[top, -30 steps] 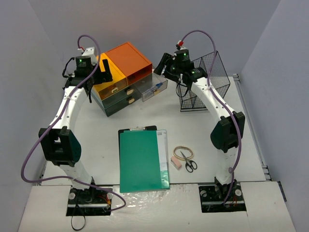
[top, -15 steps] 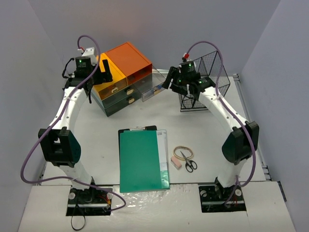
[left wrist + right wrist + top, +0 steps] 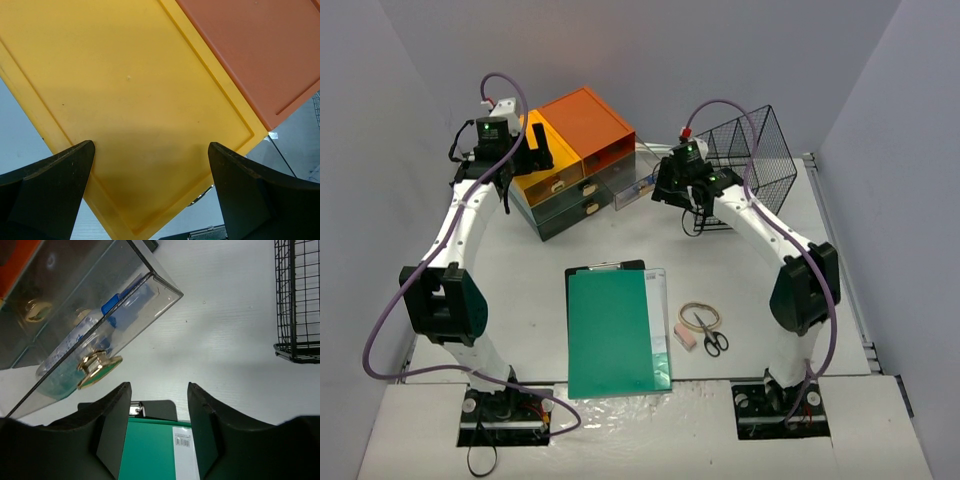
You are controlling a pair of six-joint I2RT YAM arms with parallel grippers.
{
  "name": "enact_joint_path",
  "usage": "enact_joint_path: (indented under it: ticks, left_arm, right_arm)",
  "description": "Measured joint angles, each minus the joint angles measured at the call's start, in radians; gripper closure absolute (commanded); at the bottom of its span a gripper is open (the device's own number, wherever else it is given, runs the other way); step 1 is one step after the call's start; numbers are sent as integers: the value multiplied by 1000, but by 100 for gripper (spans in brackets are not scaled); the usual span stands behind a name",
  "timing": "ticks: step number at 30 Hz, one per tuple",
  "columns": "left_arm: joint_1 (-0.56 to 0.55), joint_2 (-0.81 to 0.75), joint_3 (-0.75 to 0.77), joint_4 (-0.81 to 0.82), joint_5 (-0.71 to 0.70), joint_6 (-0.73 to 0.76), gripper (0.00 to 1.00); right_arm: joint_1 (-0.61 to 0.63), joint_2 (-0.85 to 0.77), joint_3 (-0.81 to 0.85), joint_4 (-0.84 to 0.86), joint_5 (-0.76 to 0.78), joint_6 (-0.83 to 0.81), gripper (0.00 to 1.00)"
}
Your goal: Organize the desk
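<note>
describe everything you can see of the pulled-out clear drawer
The drawer is smoky see-through plastic with a round brass-coloured knob on its front. It stands pulled out of the drawer unit, over the desk. Inside lies a clear item with a blue part. The right gripper is near its front, not gripping it.
</note>
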Motion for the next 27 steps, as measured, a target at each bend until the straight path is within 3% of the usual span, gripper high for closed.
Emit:
enact_joint_path:
  ticks: [17,27]
  left_arm:
    - [0,-1,-7,7,0,1,3]
    - [0,-9,-25,27,-1,4,3]
  right_arm:
    - [10,214,208,-6,37,-14,53]
    - [11,417,486,-14,12,-50,50]
